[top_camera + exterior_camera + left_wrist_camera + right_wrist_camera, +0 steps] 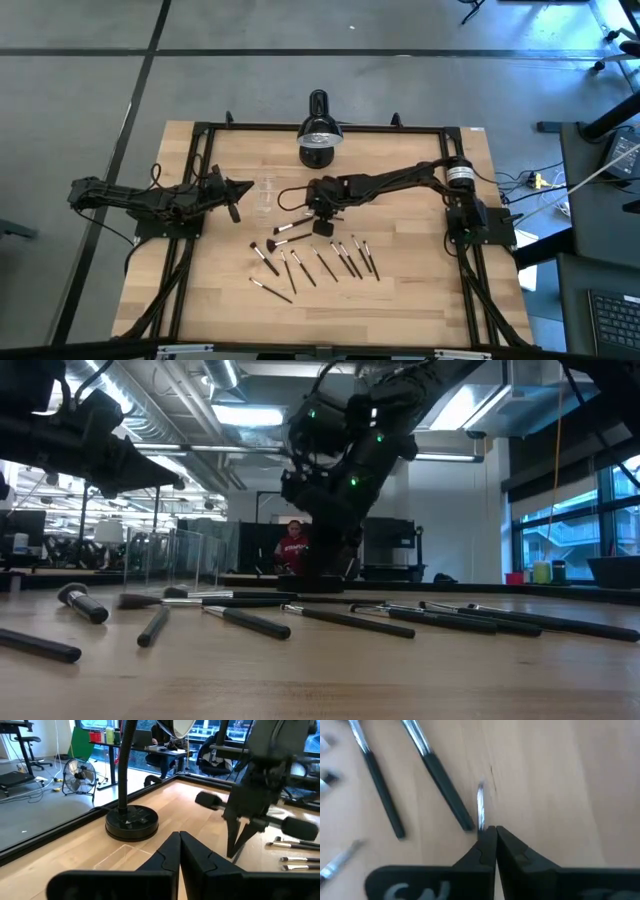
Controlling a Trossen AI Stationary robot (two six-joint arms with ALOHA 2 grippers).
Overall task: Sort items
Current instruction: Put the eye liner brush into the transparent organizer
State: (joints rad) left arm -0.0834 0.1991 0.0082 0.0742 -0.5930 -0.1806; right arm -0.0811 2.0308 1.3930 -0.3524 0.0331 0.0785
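Several thin makeup brushes (320, 262) with dark handles and silvery ferrules lie flat on the wooden table, mostly in a loose row toward the near edge; the low view shows them (350, 618) lying on their sides. My right gripper (322, 218) reaches in from the right and points down at the table's middle, just beyond the row, shut on one brush (480, 807). Two other brushes (440, 785) lie beside it. My left gripper (179, 839) hovers shut over the table's left part, next to a clear divided box. My right gripper pinches a thin brush between its two fingertips, coming from above and pointing down. Only a short silvery stretch (480, 802) shows past the fingertips; the fingers hide the rest. I cannot tell whether the brush is lifted or lies on the table.
A black desk lamp (318, 140) stands at the far edge, its round base (131, 822) and curved neck in front of my left gripper. A black frame (200, 130) runs around the tabletop. Bare wood lies along the near left corner and the right side.
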